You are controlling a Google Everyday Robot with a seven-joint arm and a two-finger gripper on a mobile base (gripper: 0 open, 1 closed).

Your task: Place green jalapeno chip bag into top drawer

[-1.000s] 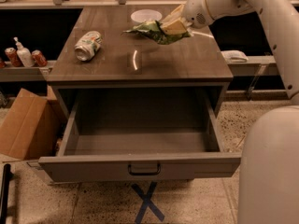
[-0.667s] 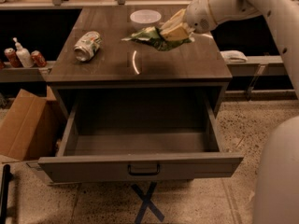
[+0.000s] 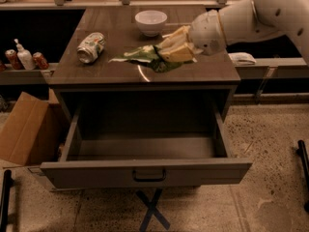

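The green jalapeno chip bag (image 3: 145, 58) hangs crumpled just above the front of the cabinet top, held at its right end. My gripper (image 3: 170, 48) is shut on the bag, its pale fingers (image 3: 177, 55) pinching the foil, the white arm reaching in from the right. The top drawer (image 3: 145, 173) is pulled wide open below, grey, with a small dark handle (image 3: 149, 176) at the centre of its front panel. Its inside looks empty.
A crushed silver-green soda can (image 3: 91, 46) lies on the cabinet top at left. A white bowl (image 3: 151, 22) stands at the back. A cardboard box (image 3: 26, 129) sits on the floor at left. Bottles and cans (image 3: 23, 58) stand on a low shelf at far left.
My gripper has moved with the bag toward the front edge of the cabinet top, closer to the open drawer.
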